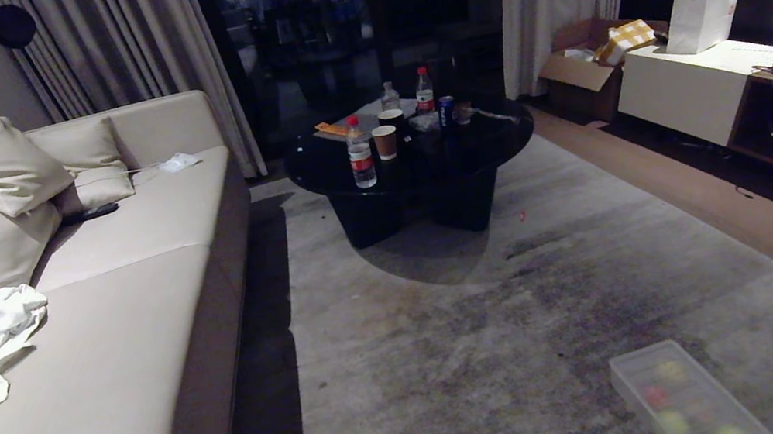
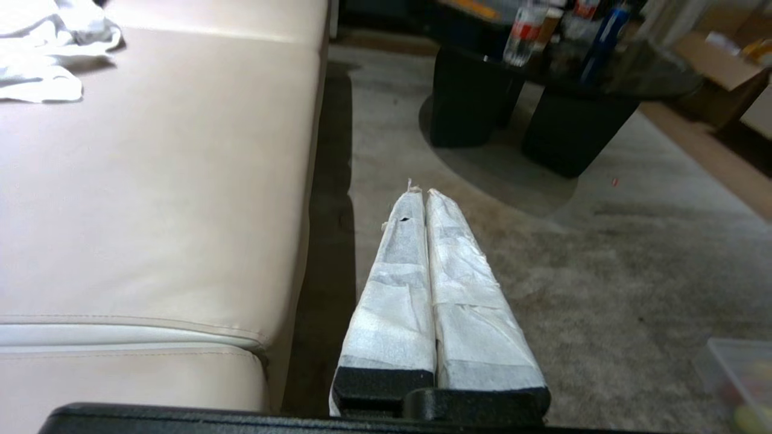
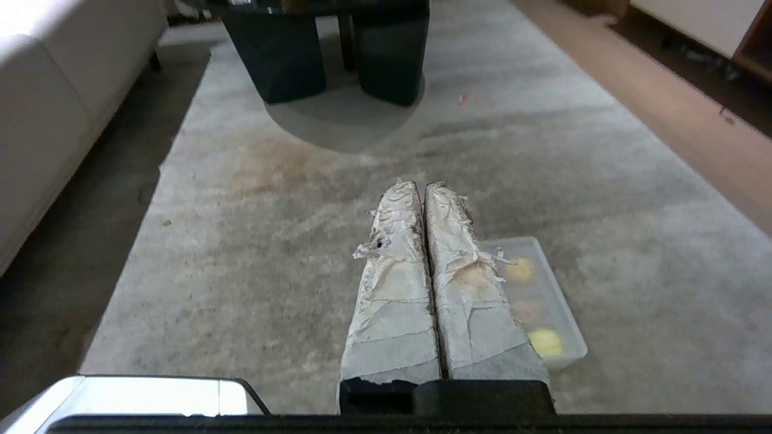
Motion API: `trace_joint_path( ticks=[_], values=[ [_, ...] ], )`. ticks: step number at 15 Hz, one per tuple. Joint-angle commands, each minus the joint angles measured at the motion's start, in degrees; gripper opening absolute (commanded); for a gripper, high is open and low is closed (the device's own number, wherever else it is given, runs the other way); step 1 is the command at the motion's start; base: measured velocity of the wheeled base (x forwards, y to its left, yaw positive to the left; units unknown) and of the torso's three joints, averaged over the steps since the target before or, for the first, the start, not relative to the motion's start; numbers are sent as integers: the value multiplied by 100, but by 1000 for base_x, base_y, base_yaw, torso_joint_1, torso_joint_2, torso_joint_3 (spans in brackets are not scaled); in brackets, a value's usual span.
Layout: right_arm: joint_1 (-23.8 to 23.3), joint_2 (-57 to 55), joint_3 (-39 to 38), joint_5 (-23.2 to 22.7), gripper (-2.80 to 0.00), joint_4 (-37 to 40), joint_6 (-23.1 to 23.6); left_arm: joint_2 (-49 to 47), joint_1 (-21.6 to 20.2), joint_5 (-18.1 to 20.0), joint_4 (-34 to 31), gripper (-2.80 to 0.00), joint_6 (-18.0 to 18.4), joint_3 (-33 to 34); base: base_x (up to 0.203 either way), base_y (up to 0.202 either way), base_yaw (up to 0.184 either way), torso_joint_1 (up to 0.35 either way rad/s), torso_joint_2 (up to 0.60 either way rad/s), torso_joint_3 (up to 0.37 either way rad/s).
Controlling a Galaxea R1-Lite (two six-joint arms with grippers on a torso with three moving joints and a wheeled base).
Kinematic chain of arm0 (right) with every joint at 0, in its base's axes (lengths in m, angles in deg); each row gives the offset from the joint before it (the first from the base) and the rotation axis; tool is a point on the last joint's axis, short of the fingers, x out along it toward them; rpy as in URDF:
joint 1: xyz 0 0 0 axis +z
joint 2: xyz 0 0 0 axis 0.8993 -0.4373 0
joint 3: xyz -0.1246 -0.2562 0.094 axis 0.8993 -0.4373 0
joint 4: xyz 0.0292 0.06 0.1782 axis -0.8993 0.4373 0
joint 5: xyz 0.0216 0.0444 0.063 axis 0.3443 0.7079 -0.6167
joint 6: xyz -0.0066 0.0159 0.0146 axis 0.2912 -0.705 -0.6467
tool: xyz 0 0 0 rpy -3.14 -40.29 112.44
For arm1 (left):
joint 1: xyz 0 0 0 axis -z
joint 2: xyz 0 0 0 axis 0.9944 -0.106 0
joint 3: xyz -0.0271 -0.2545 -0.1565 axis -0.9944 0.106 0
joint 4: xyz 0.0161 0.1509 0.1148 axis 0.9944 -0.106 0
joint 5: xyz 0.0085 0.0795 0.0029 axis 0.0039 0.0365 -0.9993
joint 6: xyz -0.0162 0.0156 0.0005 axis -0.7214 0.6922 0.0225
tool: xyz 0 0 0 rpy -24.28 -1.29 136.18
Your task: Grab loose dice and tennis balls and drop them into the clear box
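Translucent clear box (image 1: pixel 688 398) on carpet (image 1: pixel 453 331), holding balls; both end effectors closed, empty; task seemingly complete, pending final check.

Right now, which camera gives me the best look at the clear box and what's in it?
The head view: the clear box sits unobstructed on the carpet, blurry coloured items inside, its near end cut off. In the right wrist view the shut right gripper hides part of it. The left wrist view catches only a corner.
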Motion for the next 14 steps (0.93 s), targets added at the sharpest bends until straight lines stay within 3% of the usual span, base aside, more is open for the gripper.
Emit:
trace_joint_path(
  ticks=[1, 14],
  values=[
    [2, -14, -2, -3, -280, 10, -9, 2, 0, -4, 2, -280, -9, 0, 0, 0, 0, 5, 7, 129],
    [2, -14, -2, -3, -280, 10, -18, 0, 0, -4, 2, -280, 0, 0, 0, 0, 0, 1, 1, 12]
  ],
)
